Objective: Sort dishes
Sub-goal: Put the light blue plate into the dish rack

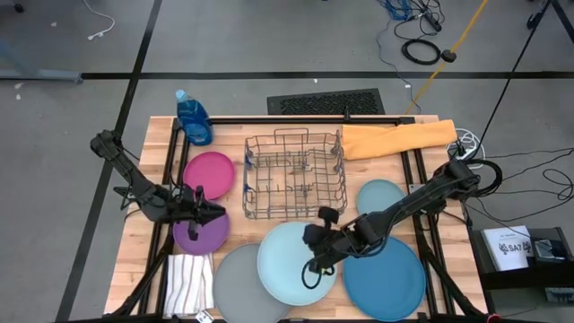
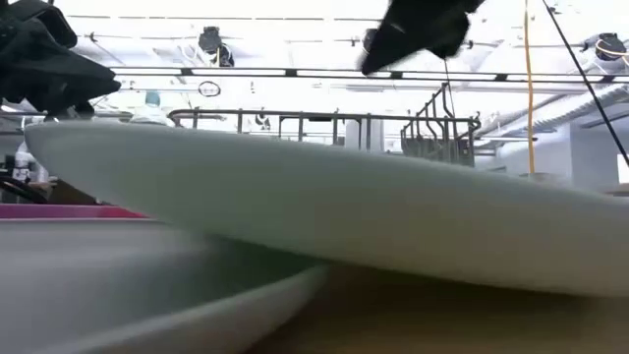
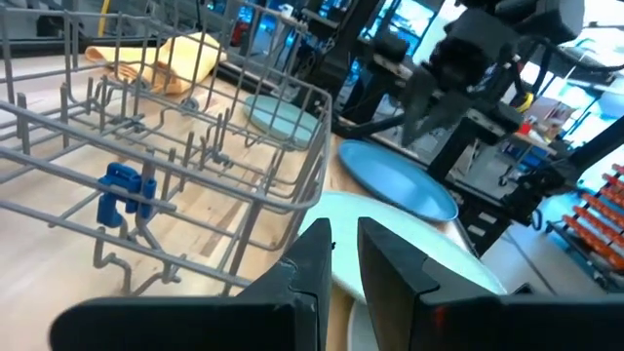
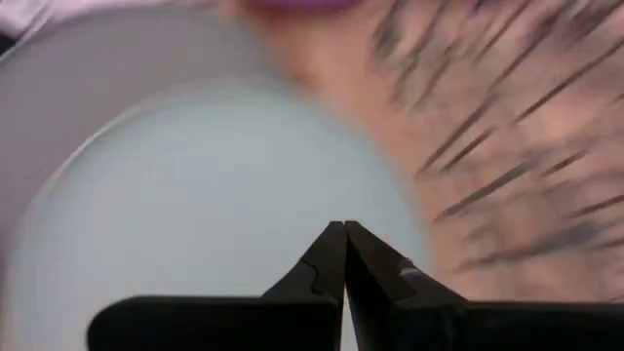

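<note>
Six plates lay on the wooden table (image 1: 421,278). Nearest, the grey plate (image 1: 235,289) and light blue plate (image 1: 285,260) overlapped beside the dark blue plate (image 1: 386,280); the right gripper (image 1: 314,262), fingers pressed together and empty, hung over the light blue plate's right rim. Leftward, the left gripper (image 1: 215,213), narrowly parted and empty, hovered over the purple plate (image 1: 195,235). Beyond stood the magenta plate (image 1: 208,172), pale teal plate (image 1: 380,196) and wire rack (image 1: 294,172).

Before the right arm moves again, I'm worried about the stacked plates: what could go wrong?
The light blue plate overlaps the grey plate; a push from the shut right gripper above it could shift both. The dish rack stands close behind, so a sliding plate might strike it.
</note>
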